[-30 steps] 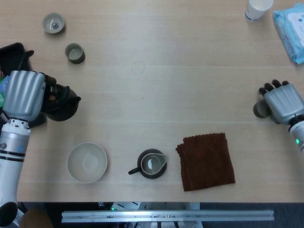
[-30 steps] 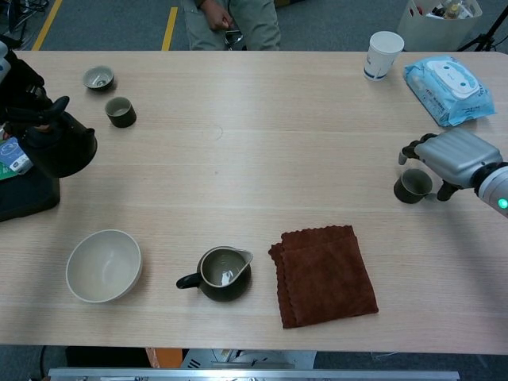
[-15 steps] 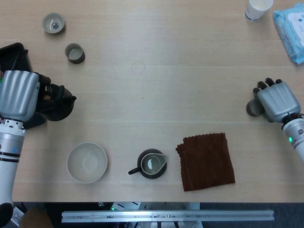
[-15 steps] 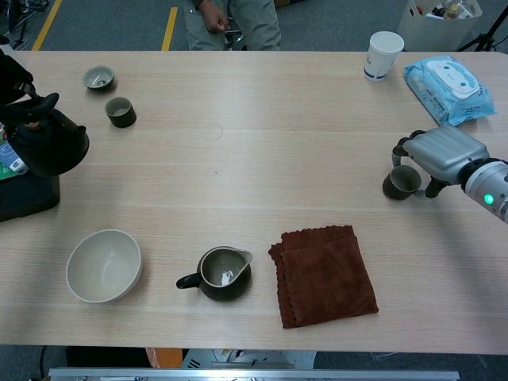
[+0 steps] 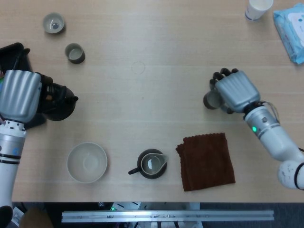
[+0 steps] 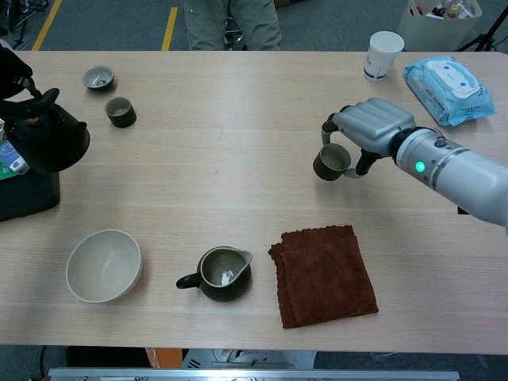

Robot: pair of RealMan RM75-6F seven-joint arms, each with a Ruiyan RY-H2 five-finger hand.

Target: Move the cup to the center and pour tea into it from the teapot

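Observation:
My right hand [image 5: 236,90] grips a small dark cup [image 5: 211,100] just right of the table's middle. The chest view shows the same cup [image 6: 331,162] under the right hand [image 6: 371,124], low over the wood; whether it touches the table I cannot tell. At the far left my left hand [image 5: 20,95] holds the black teapot [image 5: 60,101] by its handle. The teapot [image 6: 45,134] hangs upright beside a black base [image 6: 28,196], its spout pointing right.
Two small cups [image 5: 53,23] [image 5: 74,52] stand at the back left. Near the front edge are a pale bowl [image 5: 87,162], a dark pitcher [image 5: 152,164] and a folded brown cloth [image 5: 206,160]. A paper cup [image 5: 259,8] and a wipes pack [image 5: 290,26] sit back right.
My right hand has carried the dark cup well to the left, from the right edge toward the middle. The left hand and teapot have barely shifted.

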